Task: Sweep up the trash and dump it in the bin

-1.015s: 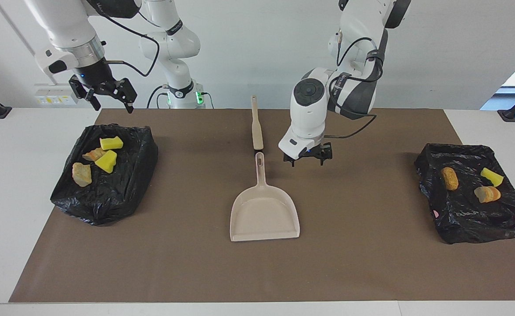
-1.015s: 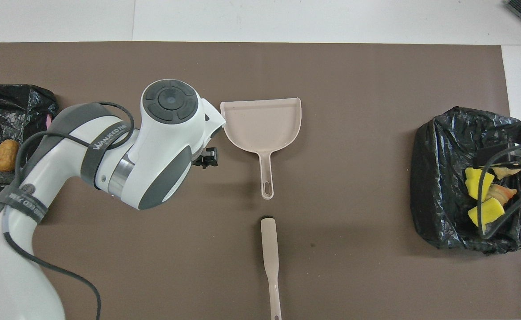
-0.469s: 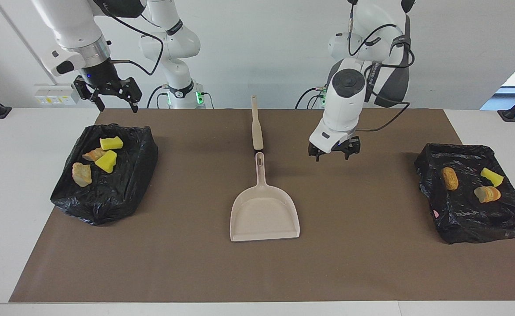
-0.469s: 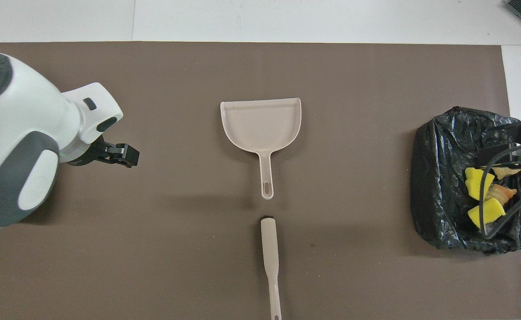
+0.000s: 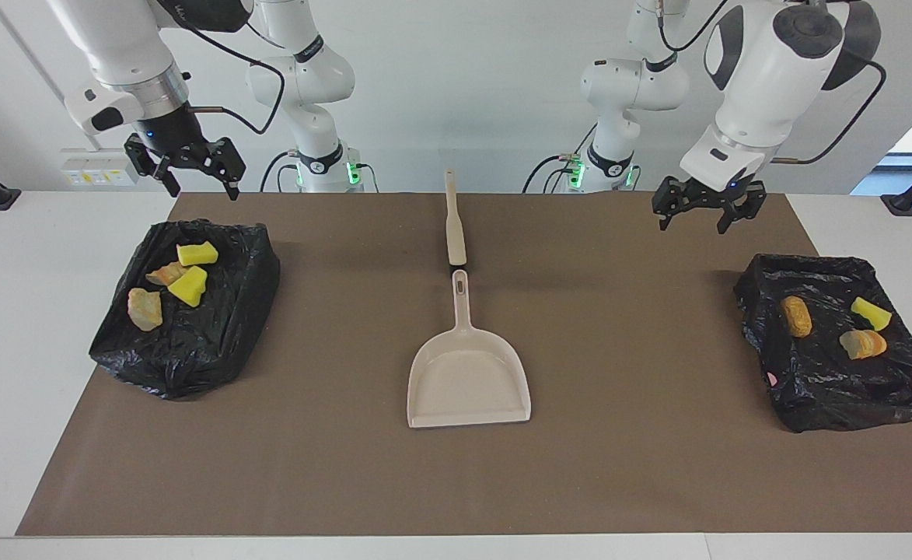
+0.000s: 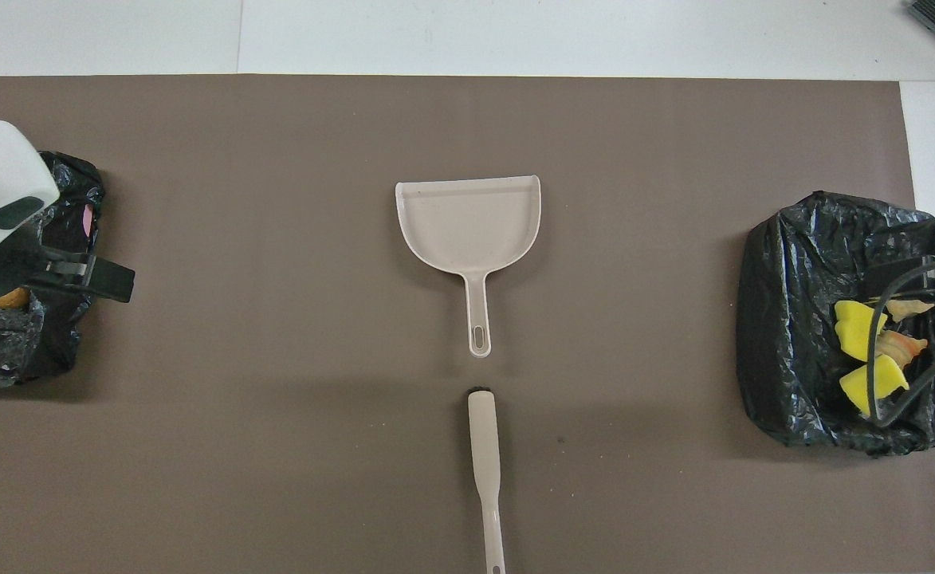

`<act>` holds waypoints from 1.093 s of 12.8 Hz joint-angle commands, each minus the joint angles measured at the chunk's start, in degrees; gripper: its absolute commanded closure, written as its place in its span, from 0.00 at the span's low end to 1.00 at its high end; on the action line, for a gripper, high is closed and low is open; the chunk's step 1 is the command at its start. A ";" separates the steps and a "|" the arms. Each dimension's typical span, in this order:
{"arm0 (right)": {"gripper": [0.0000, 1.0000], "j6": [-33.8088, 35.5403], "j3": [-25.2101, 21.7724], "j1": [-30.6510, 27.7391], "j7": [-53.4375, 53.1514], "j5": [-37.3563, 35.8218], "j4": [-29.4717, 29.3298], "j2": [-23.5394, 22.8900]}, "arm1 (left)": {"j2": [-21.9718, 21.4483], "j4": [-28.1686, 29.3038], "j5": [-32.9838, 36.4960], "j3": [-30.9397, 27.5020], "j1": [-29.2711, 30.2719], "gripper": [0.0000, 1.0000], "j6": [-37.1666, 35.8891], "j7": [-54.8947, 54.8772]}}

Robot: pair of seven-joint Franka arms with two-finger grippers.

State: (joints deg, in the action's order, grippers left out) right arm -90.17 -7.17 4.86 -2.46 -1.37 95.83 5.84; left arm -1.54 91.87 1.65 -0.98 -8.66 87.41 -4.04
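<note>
Left end effector (image 5: pixel 703 212) fingers apart, empty, raised near bin edge — right end effector (image 5: pixel 189 169) likewise; dustpan (image 5: pixel 467 377) mid-table.

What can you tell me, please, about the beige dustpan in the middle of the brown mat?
The beige plastic dustpan lies flat and empty on the brown mat, midway between the two black bin bags. It has a wide shallow scoop with raised side walls and a slim handle with a hanging slot. The handle points toward the robots, its tip close to the beige brush's head. Nothing grips it.

dustpan (image 5: pixel 467 373) mid-table | brush (image 5: pixel 454 225) nearer robots | trash (image 5: pixel 176 280) in 2 end bins (image 5: pixel 191 342), apparently
</note>
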 commanded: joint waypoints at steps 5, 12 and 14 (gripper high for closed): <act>0.00 -0.71 0.05 -0.64 4.56 -0.39 -0.03 0.04 | 2.85 -10.48 -2.53 3.09 6.20 0.00 -9.01 -4.39; 0.00 -0.45 0.31 -0.38 5.89 0.40 -0.03 0.04 | 1.62 -8.99 -2.00 3.35 6.20 0.00 -8.84 -3.60; 0.00 -0.45 0.40 -0.03 5.89 0.66 -0.12 0.04 | 1.62 -8.81 -2.00 3.35 6.29 0.00 -8.66 -3.78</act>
